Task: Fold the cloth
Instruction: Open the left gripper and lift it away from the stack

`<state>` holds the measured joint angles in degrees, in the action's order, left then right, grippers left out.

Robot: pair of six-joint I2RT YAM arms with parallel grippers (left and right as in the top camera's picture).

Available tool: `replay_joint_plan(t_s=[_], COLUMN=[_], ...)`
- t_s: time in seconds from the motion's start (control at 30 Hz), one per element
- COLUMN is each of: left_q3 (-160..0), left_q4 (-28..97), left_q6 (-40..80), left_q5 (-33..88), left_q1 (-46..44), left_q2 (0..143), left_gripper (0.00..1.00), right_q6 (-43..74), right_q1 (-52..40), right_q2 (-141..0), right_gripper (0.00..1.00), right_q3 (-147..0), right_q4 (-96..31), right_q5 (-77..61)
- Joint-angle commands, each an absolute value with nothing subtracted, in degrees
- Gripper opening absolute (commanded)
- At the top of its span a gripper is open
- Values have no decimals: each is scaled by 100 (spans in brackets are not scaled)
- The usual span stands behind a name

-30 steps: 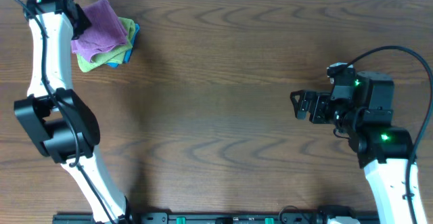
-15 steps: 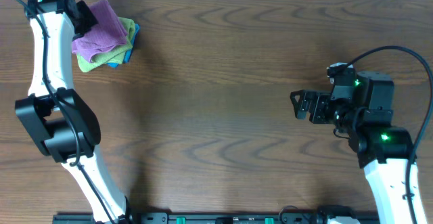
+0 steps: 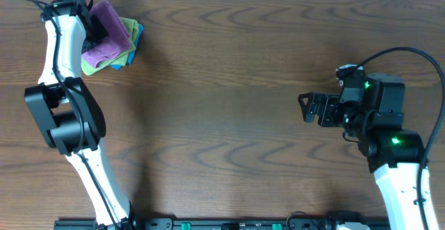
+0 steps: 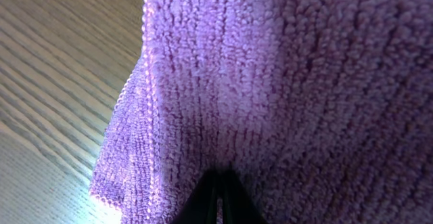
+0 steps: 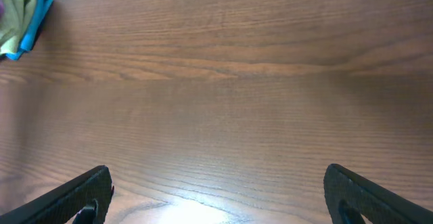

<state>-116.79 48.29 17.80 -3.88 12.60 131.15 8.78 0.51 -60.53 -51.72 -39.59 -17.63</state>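
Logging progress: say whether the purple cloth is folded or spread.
Folded: the purple cloth lies as a compact bundle atop the green cloth.

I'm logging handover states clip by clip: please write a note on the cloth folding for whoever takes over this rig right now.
Left gripper: shut on the purple cloth, at the far left corner of the table.
Right gripper: open, holding nothing, over bare wood on the right.
Things: the purple cloth lies on top of a green cloth and a blue cloth, all in one pile.
Done: purple cloth gripped; it looks compact, but whether its fold is finished cannot be told.
Left: probably check the fold, release, and draw the left arm back.
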Motion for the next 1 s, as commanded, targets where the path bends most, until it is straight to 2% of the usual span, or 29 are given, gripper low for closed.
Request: replay_joint_plan(t_s=[0.0,0.3,0.37,0.43,0.57,0.67,0.7,0.97], left_q3=[-11734,-11880,-11880,-11880,-11880,-11880,-11880,-11880], left_q4=[4810,4904,4993,5137,5459,5719,5837,6643], left_q6=[1754,1621,1490,1385,1109,1061,1061,1026], left_q5=[-510,-482,-425,-368,-331,-338,-340,-519], left_q1=[1258,1258,1258,1258,1258,1258,1264,1308], left_q2=[13026,12178,11952,11697,11225,10930,10818,10195], left_gripper=[6,6,10,18,49,80,96,95], right_q6=[961,961,961,961,961,961,961,961], right_q1=[78,78,78,78,78,78,78,78], right_q2=[-6012,-6012,-6012,-6012,-6012,-6012,-6012,-6012], right_gripper=[99,99,99,99,99,99,99,99], right_q3=[-5155,-5155,-5155,-5155,-5155,-5155,-5155,-5155], right_q4=[-3966,-3966,-3966,-3966,-3966,-3966,-3966,-3966], right_q5=[-1824,-1826,-1826,-1826,-1826,-1826,-1826,-1826])
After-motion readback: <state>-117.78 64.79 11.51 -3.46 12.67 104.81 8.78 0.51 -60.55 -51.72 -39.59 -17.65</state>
